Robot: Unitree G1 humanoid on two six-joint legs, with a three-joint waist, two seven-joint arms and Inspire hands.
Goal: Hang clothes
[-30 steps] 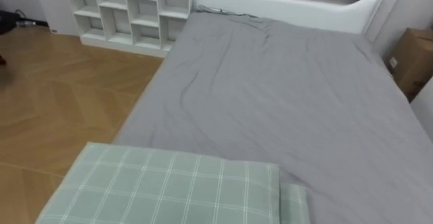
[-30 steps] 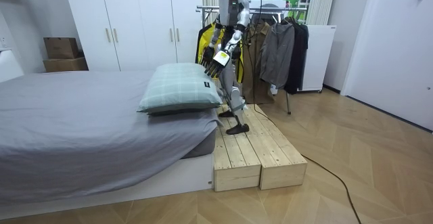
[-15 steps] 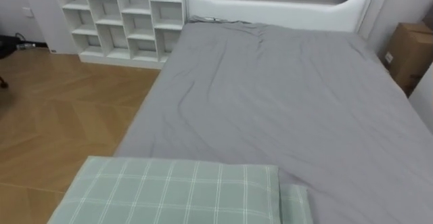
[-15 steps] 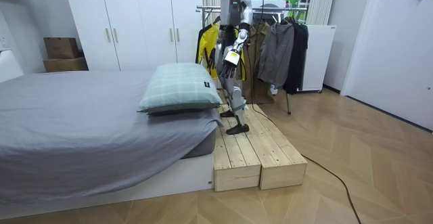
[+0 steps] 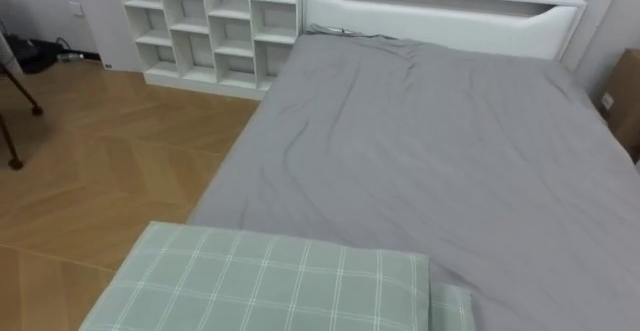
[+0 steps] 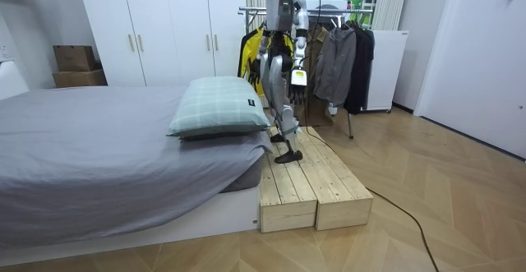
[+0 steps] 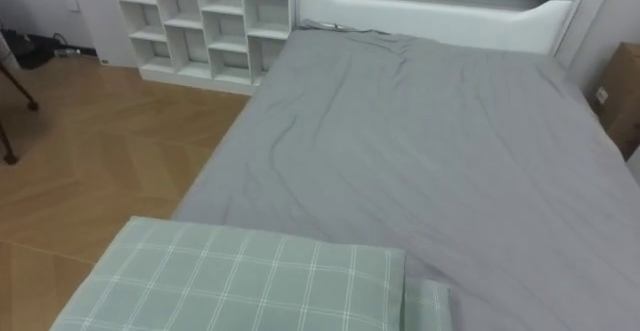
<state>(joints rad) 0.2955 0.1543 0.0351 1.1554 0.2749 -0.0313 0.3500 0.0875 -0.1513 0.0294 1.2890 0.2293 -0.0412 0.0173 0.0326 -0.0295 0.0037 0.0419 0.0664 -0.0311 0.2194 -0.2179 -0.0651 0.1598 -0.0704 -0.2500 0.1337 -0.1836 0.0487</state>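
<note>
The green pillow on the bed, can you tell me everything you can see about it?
The green pillow is pale green with thin white lines crossing into big squares, and looks like soft cloth. It is plump, rectangular and lies flat at the near end of the grey bed. The room view shows a small dark tag on its side. It rests on another soft layer whose checked edge peeks out beside it.
</note>
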